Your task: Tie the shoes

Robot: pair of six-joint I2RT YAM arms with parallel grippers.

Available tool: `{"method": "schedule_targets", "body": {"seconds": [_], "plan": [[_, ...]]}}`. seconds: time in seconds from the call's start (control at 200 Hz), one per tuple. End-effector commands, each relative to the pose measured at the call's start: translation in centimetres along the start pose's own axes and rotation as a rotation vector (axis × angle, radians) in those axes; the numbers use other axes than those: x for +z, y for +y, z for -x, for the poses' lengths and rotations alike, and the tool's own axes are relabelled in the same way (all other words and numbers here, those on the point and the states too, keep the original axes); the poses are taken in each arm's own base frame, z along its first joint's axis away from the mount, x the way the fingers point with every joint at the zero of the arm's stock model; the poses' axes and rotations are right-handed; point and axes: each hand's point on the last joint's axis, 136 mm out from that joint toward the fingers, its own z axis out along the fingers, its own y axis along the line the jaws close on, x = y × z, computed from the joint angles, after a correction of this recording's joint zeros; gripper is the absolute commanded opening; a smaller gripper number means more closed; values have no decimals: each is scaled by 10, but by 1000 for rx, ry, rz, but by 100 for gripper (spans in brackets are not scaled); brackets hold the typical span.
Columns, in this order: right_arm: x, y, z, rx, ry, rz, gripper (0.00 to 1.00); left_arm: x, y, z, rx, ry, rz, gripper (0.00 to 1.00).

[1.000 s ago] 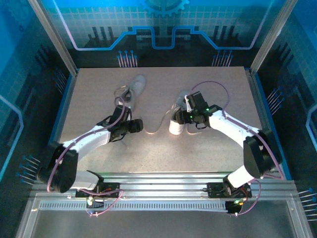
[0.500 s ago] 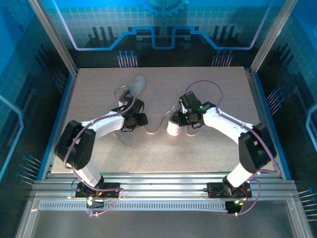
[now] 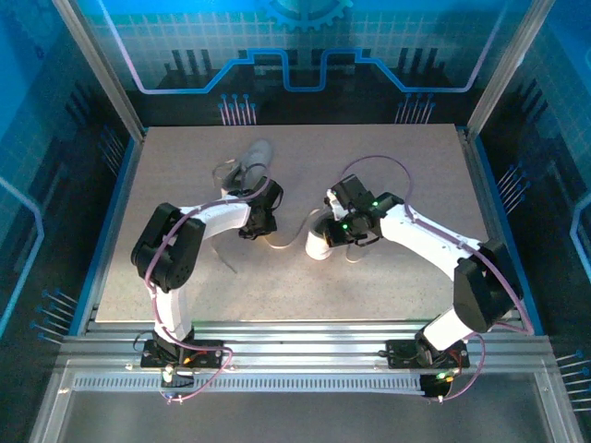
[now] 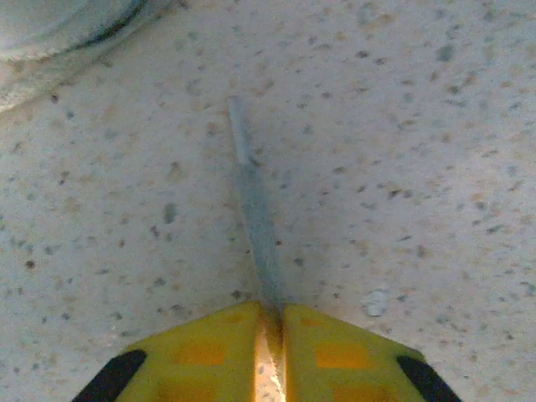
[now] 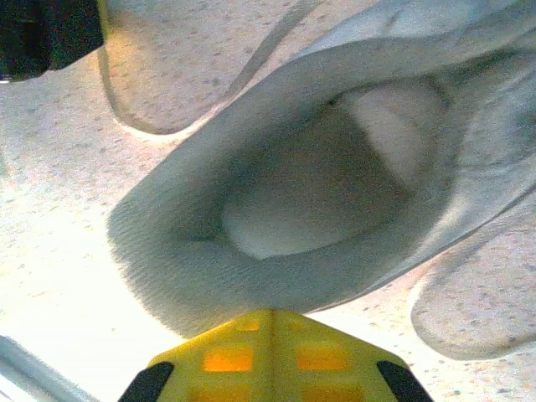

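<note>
Two pale grey shoes lie on the table. The far one [image 3: 256, 159] lies at the back left, and its sole edge [image 4: 50, 33] shows in the left wrist view. The near shoe [image 3: 317, 245] is half hidden under my right arm. My left gripper [image 3: 263, 224] [image 4: 272, 308] is shut on a thin grey lace [image 4: 251, 209] that runs away from the yellow fingertips across the table. My right gripper [image 3: 334, 233] [image 5: 268, 314] is shut, with its tips against the heel collar of the near shoe [image 5: 276, 201], whose opening faces the camera. Nothing shows between its fingers.
A loose lace [image 3: 294, 233] curves on the speckled table [image 3: 397, 277] between the two grippers. Another lace loop [image 5: 469, 293] lies beside the near shoe. Metal frame posts [image 3: 102, 74] and dark side walls border the table.
My left arm swung right and forward, and its gripper closed on the lace. My right gripper shut, and the near shoe shifted slightly left and nearer.
</note>
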Motion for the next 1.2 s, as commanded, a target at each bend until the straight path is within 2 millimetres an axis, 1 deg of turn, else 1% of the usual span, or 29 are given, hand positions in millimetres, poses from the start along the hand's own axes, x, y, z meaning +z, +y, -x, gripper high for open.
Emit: {"method": "schedule_targets", "body": {"seconds": [0.0, 0.075, 0.16, 0.22, 0.275, 0.33, 0.39, 0.44, 0.46, 0.5, 0.54, 0.59, 0.66, 0.725, 0.77, 0.87, 0.93, 0.97, 1.02, 1.081, 1.121, 1.196], "plan": [[-8, 27, -15, -46, 47, 142, 0, -5, 0, -11, 35, 17, -18, 0], [-8, 34, -19, -74, 68, 184, 0, -18, 4, -6, 50, -20, -31, 0], [-10, 33, -23, -89, 87, 179, 0, -38, 6, 4, 70, -64, -59, 0], [-17, 30, -21, -94, 70, 155, 0, -52, 6, 10, 91, -97, -81, 0], [-27, 26, -16, -92, 32, 126, 0, -65, 2, 15, 114, -125, -116, 0], [-38, 17, -9, -64, -9, 80, 10, -77, -8, 19, 135, -147, -177, 0], [-49, 0, -2, -7, -51, 10, 22, -87, -21, 21, 165, -165, -242, 0], [-55, -14, 3, 50, -81, -38, 38, -93, -33, 22, 192, -175, -280, 0], [-57, -20, 5, 75, -91, -55, 42, -94, -36, 22, 199, -179, -289, 0], [-58, -29, 8, 122, -102, -81, 46, -96, -44, 23, 212, -181, -306, 0], [-56, -34, 11, 155, -105, -94, 49, -96, -49, 22, 219, -176, -314, 0], [-52, -34, 15, 180, -99, -97, 52, -95, -53, 22, 213, -169, -323, 0], [-43, -32, 19, 208, -86, -107, 58, -93, -56, 22, 206, -163, -330, 0], [-32, -35, 22, 228, -75, -133, 62, -92, -56, 21, 203, -163, -333, 0], [-24, -37, 25, 239, -67, -151, 63, -91, -54, 19, 203, -159, -329, 0], [-4, -47, 30, 246, -35, -205, 62, -91, -50, 14, 214, -155, -325, 0], [8, -50, 29, 236, 10, -227, 56, -92, -47, 12, 220, -156, -322, 0], [15, -50, 29, 223, 34, -233, 48, -93, -44, 10, 225, -157, -317, 0], [19, -46, 30, 203, 45, -226, 33, -96, -40, 9, 231, -163, -310, 0], [21, -37, 30, 177, 48, -204, 17, -101, -36, 9, 241, -176, -302, 0], [20, -29, 30, 158, 49, -177, 10, -104, -33, 10, 245, -181, -301, 0], [17, -18, 28, 131, 72, -149, 1, -112, -27, 13, 240, -194, -303, 0]]}}
